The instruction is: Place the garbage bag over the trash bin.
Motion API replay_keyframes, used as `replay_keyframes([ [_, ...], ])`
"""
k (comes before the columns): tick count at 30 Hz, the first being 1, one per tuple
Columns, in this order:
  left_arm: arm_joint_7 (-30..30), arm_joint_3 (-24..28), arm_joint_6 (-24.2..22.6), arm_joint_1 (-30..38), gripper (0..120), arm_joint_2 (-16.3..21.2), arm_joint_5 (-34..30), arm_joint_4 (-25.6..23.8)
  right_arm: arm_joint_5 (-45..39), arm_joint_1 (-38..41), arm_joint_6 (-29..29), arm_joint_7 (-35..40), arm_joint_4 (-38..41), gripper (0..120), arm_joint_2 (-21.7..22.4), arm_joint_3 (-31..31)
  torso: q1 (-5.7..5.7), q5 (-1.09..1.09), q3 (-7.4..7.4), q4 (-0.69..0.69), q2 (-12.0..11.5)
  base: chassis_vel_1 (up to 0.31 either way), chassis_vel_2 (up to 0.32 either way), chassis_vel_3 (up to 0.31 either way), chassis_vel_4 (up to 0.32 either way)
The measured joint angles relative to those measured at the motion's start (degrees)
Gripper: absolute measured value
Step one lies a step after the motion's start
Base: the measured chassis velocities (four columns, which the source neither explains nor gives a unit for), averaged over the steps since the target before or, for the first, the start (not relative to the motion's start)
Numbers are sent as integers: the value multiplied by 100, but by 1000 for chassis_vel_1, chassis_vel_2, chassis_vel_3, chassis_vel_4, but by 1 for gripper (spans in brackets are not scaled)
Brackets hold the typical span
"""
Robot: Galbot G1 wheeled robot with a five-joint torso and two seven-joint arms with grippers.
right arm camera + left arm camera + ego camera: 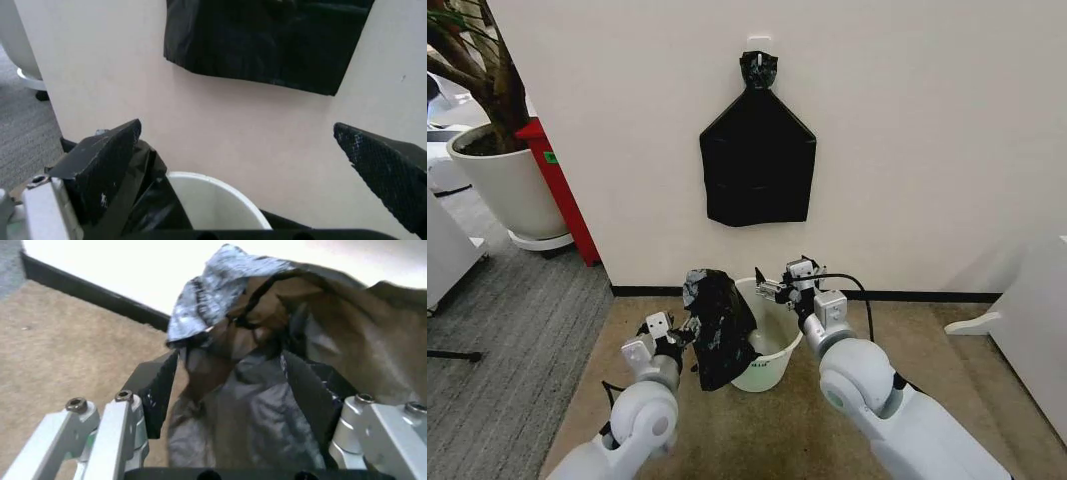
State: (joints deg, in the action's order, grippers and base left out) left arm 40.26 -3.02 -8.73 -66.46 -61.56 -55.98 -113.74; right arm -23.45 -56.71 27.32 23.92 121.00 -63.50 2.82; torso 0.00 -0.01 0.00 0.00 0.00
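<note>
Black plastic: the garbage bag (718, 325) was thin, glossy and crinkled, hanging bunched over the left side of the trash bin (770, 368), part of it trailing down the bin's outer wall.
Bin: cream-white, round and smooth, it stood on the tan floor just in front of the far wall, between my two arms, its right half of the rim bare.
Left gripper: my left gripper (237, 405) sat at the near-left of the bin with bag film gathered between its serrated fingers (159, 390); the pads stood somewhat apart, so I judged the bag draped through them rather than firmly pinched.
Right gripper: my right gripper (774, 290) hovered over the bin's far rim, jaws wide apart and holding nothing.
Handling: I judged the bag nearly weightless, limp and slippery, likely to billow, slide or cling to itself, and to tear if dragged across the pads' teeth.
Where to hold: I judged the best hold to be a single layer at the bag's mouth edge, opposite my left grip.
Wall: a flat black bundle (758, 160) hung above, apart from the work.
</note>
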Motion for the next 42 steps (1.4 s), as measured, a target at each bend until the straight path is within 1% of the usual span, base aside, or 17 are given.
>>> replay_keyframes([
  [4, -21, 93, -23, 179, 61, -46, -97, 57, 50, -63, -27, -32, 18, 100, -3, -15, 0, 1, 0, -1, 0, 0, 0, 0, 0],
  [7, -17, 241, -36, 410, 62, -88, -166, 192, 112, -119, -61, -89, 33, 100, -36, -26, 0, 1, 0, -1, 0, 0, 0, 0, 0],
  [13, 44, 370, -64, 609, 62, -188, -265, 364, 175, -128, -89, -127, 34, 100, -74, -9, 0, 1, 0, -1, 0, 0, 0, 0, 0],
  [19, 139, 370, -148, 617, 62, -218, -286, 391, 214, -142, -128, -130, 20, 100, -76, -30, 0, 1, 0, -1, 0, 0, 0, 0, 0],
  [28, 150, 336, -147, 386, 62, -222, -125, 386, 275, -194, -150, -144, 11, 100, -97, -38, 0, 1, 0, 0, 0, 0, 0, 0, 0],
  [38, 136, 346, -132, 372, 62, -292, -71, 381, 383, -282, -179, -253, 42, 100, -100, -38, 0, 1, 0, 0, 0, 0, 0, 0, 0],
  [40, 135, 346, -117, 375, 62, -278, -66, 378, 210, -267, -167, -246, 81, 100, -107, -3, 0, 0, 0, -1, 0, 0, 0, 0, 0],
  [42, 125, 343, -67, 377, 62, -266, -58, 329, -713, -96, 5, 102, 211, 100, -152, 136, 0, 1, 0, -1, 0, 0, 0, 0, 0],
])
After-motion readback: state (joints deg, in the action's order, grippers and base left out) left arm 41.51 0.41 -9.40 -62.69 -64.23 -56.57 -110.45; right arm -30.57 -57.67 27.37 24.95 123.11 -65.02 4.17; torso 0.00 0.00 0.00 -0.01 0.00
